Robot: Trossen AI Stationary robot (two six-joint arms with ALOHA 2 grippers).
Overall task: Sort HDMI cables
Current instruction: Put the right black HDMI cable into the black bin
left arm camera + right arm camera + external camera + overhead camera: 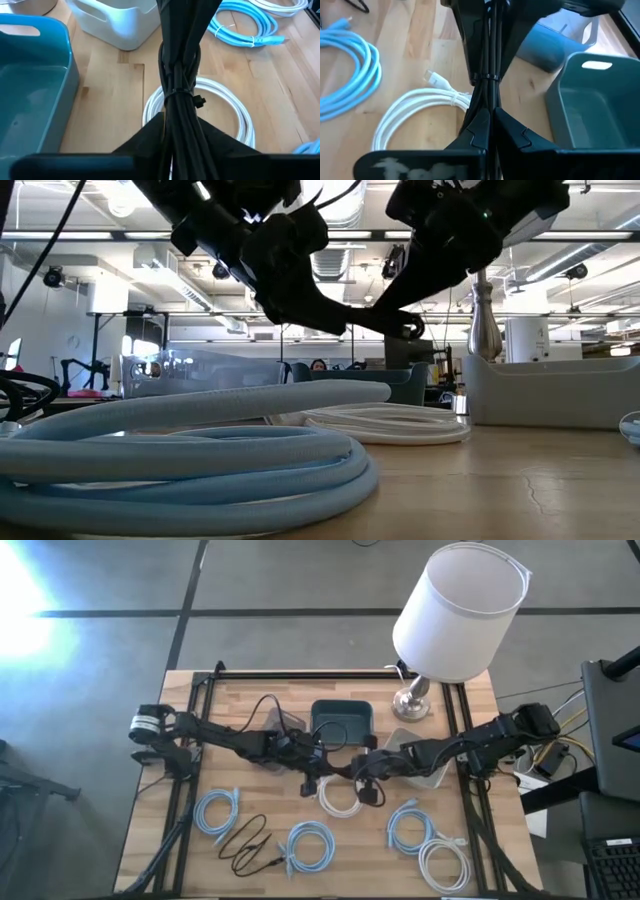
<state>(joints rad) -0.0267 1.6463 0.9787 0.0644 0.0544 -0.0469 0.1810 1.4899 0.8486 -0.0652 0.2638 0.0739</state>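
Note:
A thin black HDMI cable bundle (340, 771), cinched by a tie (182, 92), is stretched between both grippers above a white coil (340, 798) that lies flat on the table. My left gripper (312, 777) and right gripper (368, 785) face each other mid-table, each shut on the bundle. Three light-blue coils (217, 812) (312, 845) (410, 828), a second white coil (445, 865) and a loose black cable (245, 840) lie along the near side. My left gripper (172, 125) pinches one end of the black bundle (180, 112) between its two fingers, coming level from the table's left. The bundle runs straight on from the fingers toward the other gripper, lifted clear above the white coil (235, 107). My right gripper (490, 112) pinches the opposite end of the black bundle (487, 95) between its two fingers, coming level from the table's right, fingers along the bundle. The bundle hangs clear of the table over the white coil (415, 107).
A teal bin (342, 703) sits mid-table on the far side, and a pale grey bin (437, 778) sits to its right under my right arm. A lamp with a large white shade (455, 610) stands at the far right. Black rails (185, 790) run along both table sides.

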